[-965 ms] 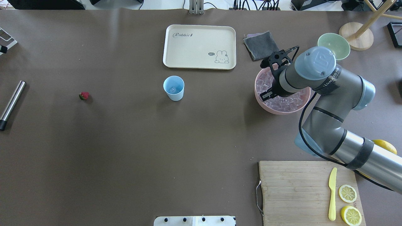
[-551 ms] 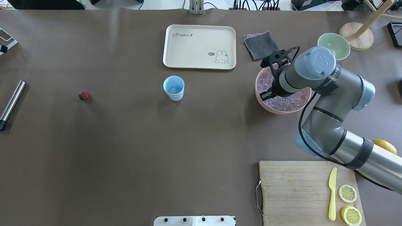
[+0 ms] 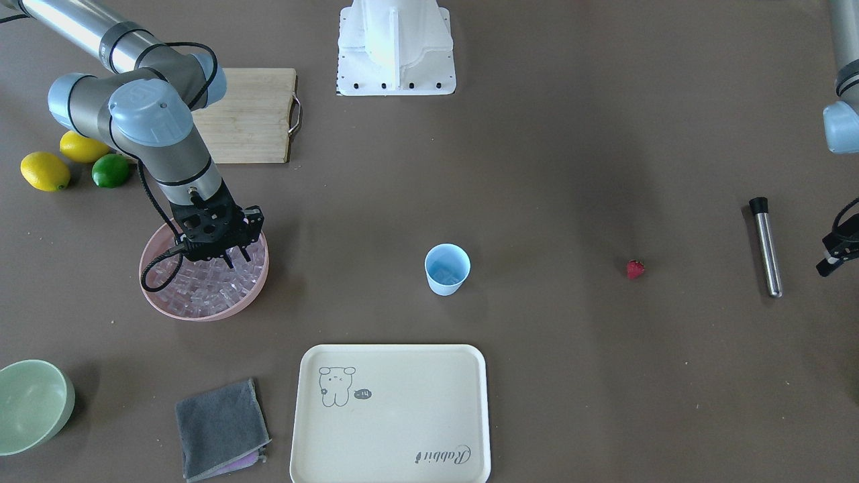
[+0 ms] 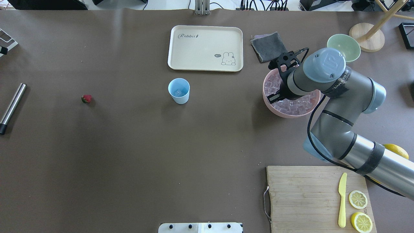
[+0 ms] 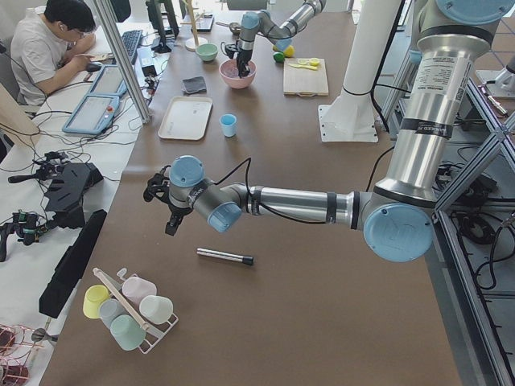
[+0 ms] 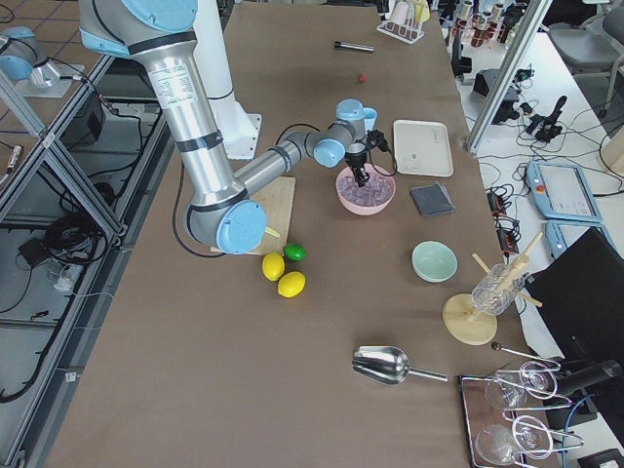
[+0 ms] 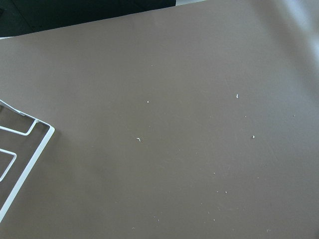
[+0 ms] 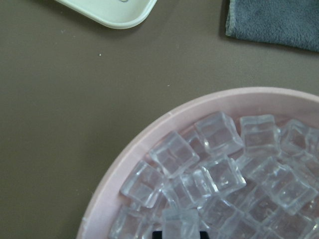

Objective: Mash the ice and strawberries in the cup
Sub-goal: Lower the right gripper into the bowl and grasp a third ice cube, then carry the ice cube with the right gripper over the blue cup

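My right gripper (image 3: 235,257) is down in the pink bowl (image 3: 208,312), fingertips among the ice (image 8: 219,174). On the wrist view one cube (image 8: 180,223) sits right between the finger ends at the bottom edge, but I cannot tell whether it is pinched or the fingers merely stand spread round it. The cup (image 4: 178,91) stands upright, well apart from the bowl, with a little ice at its bottom. The strawberry (image 4: 86,98) lies by itself between the cup and the rod (image 3: 766,247). The left gripper (image 3: 832,257) hangs near the rod, its fingers spread wide
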